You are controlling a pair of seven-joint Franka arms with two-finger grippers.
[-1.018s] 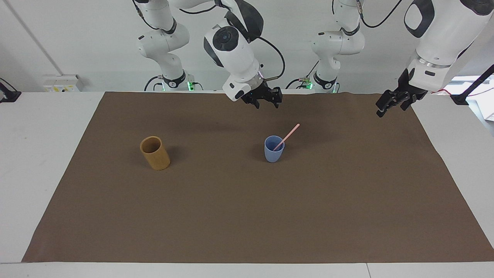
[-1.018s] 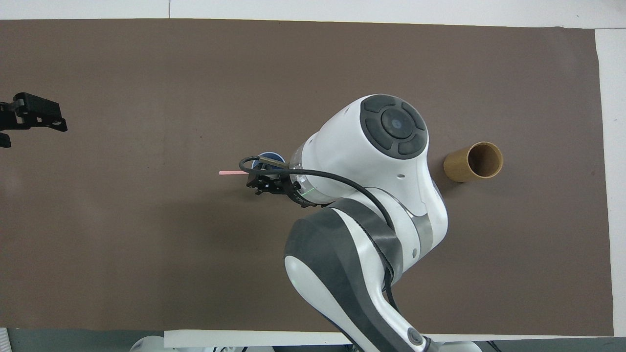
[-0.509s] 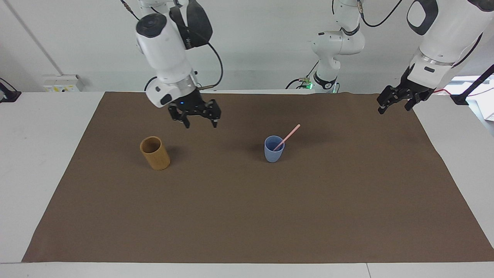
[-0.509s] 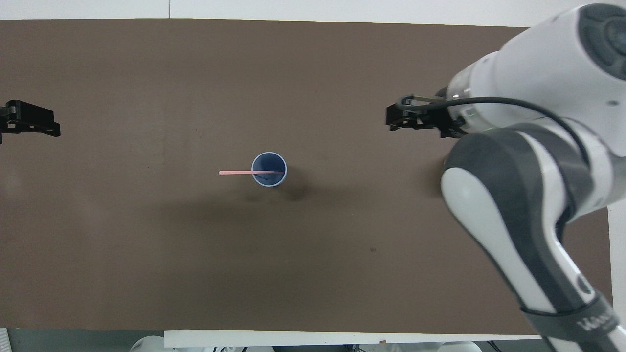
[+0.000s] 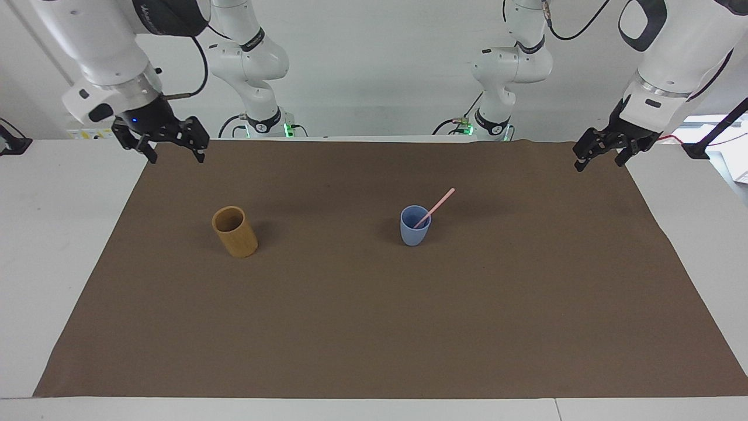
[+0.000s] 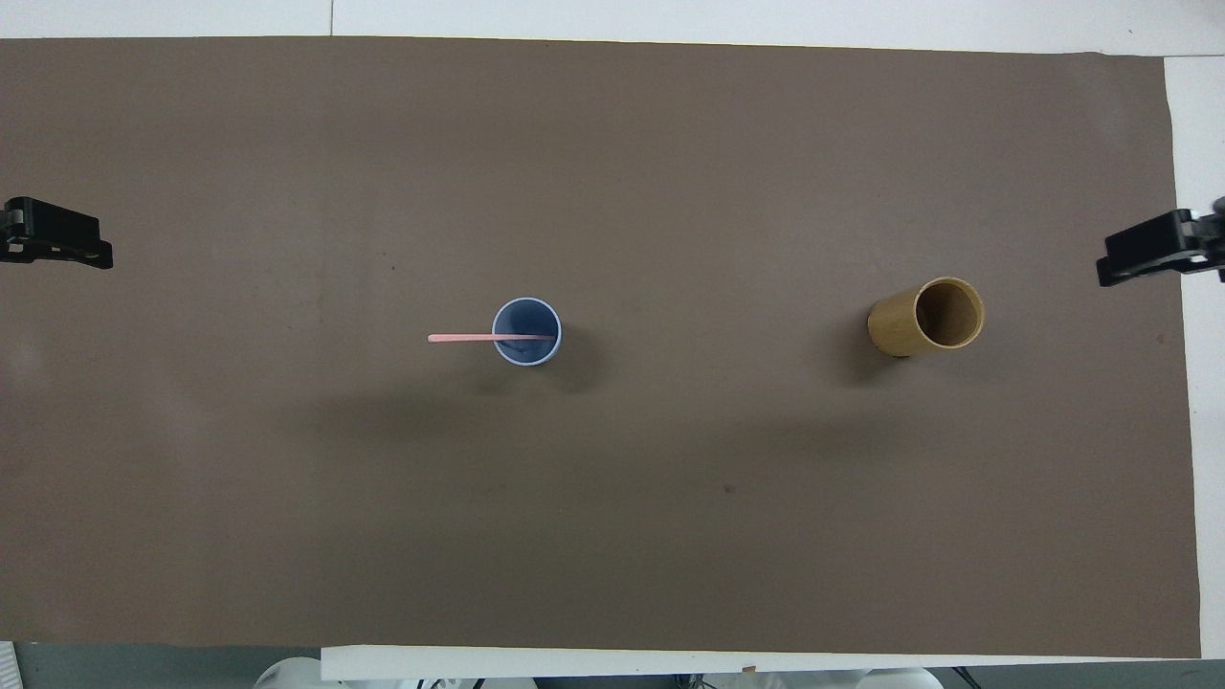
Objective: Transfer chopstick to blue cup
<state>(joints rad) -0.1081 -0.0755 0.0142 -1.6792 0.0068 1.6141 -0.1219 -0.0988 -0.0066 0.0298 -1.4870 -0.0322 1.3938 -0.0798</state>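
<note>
Two cups, one stick, one mat and two grippers were visible. From the right arm's end of the table to the left arm's end, the order was as follows.

The right gripper point(image 5: 172, 147) hung in the air over the edge of the brown mat point(image 5: 374, 327) at the right arm's end, its two fingers spread wide and holding nothing.

The tan cup point(image 5: 235, 231), a plain cylinder, stood upright on the mat toward the right arm's end, with nothing in it.

The blue cup point(image 5: 415, 225), light blue, tapered and without a handle, stood upright near the middle of the mat, well apart from the tan cup.

The single chopstick point(image 5: 437, 204), thin, straight and pale pink, stood with its lower end inside the blue cup. It rested on the rim and leaned toward the left arm's end, and about half its length stuck out above the cup.

The left gripper point(image 5: 597, 153) waited in the air over the mat's edge at the left arm's end. Its fingers were spread wide. It held nothing.
</note>
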